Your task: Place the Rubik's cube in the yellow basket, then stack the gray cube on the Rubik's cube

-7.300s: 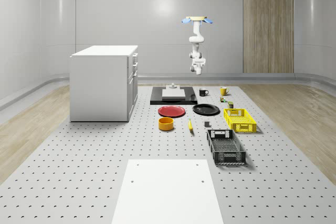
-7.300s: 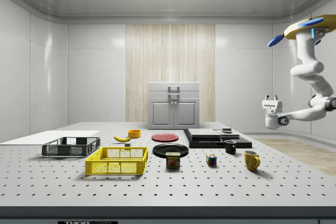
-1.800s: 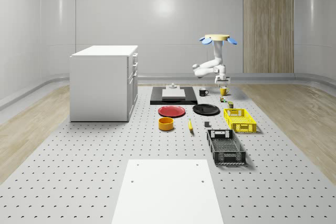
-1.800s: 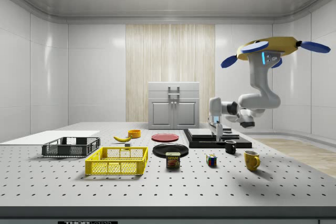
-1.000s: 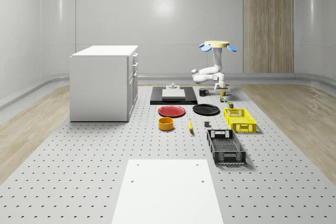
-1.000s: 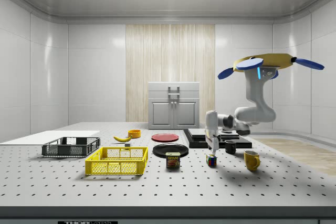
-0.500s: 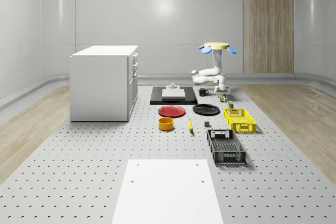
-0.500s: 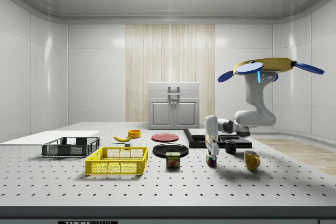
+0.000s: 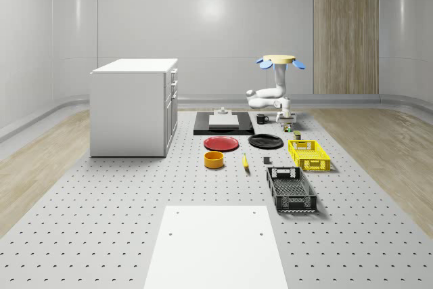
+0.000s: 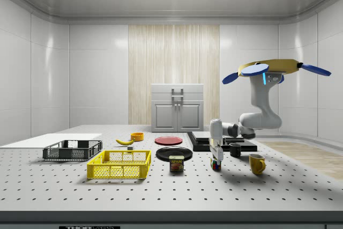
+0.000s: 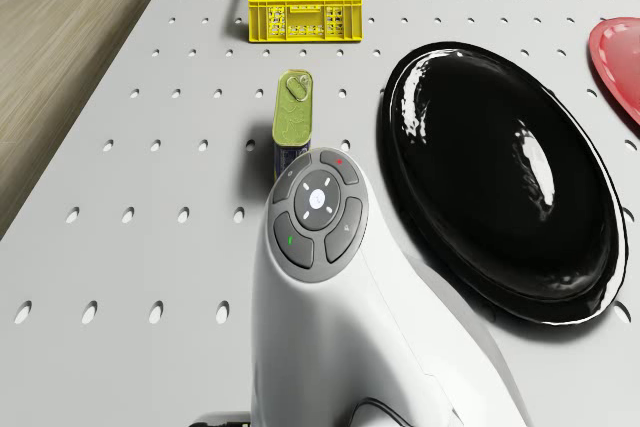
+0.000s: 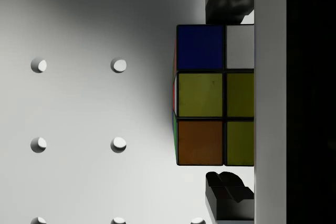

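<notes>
Side view: past the basket (image 10: 119, 164) and the can (image 10: 176, 163), the gripper (image 10: 216, 156) reaches down over the cube (image 10: 216, 164) on the counter (image 10: 161, 191), fingers (image 12: 228, 2) spread, flanking it without touching. The drone (image 10: 270, 68) hovers far right. Closing off-centre could twist it. Cube squared to fingers; no long axis.

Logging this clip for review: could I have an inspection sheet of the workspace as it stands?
Surface: perforated table, level.
Job's things: Rubik's cube on the table; yellow basket holds nothing; gray cube on the table beside the black basket.
Clutter: tin can, black plate, red plate.
Tool: tool lowered onto the Rubik's cube, fingers either side, narrow gaps showing; drone hovers above the table.
Cables: nothing seen.
Surroundings: white cabinet, wood floor.
</notes>
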Tool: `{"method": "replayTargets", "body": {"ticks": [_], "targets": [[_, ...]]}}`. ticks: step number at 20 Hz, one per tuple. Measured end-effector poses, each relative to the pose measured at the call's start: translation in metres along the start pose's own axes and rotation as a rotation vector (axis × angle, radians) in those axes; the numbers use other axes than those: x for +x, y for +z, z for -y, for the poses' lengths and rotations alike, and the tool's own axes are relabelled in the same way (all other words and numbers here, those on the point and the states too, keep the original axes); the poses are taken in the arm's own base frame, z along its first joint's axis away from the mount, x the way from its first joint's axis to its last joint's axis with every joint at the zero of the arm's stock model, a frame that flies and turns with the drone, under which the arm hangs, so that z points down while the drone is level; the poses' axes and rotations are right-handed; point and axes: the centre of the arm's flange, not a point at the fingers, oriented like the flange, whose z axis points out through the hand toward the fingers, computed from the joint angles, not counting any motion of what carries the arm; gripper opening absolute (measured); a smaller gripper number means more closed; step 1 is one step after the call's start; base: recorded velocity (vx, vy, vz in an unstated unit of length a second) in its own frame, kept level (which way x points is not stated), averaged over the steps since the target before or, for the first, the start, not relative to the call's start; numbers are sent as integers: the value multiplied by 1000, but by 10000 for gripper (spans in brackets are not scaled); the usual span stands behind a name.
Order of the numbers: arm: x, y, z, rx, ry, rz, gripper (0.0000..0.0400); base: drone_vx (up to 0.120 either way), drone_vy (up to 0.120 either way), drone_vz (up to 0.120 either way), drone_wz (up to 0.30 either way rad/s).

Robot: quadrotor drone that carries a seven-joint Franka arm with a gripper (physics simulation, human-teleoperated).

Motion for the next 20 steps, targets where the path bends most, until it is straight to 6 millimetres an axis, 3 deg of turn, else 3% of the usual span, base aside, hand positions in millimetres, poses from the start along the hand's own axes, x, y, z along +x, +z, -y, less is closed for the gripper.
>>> {"method": "replayTargets", "body": {"ticks": [14,20], "targets": [[1,7,5,0,0,0,400,0,0,0,0],[2,7,6,0,0,0,343,0,0,0,0]]}}
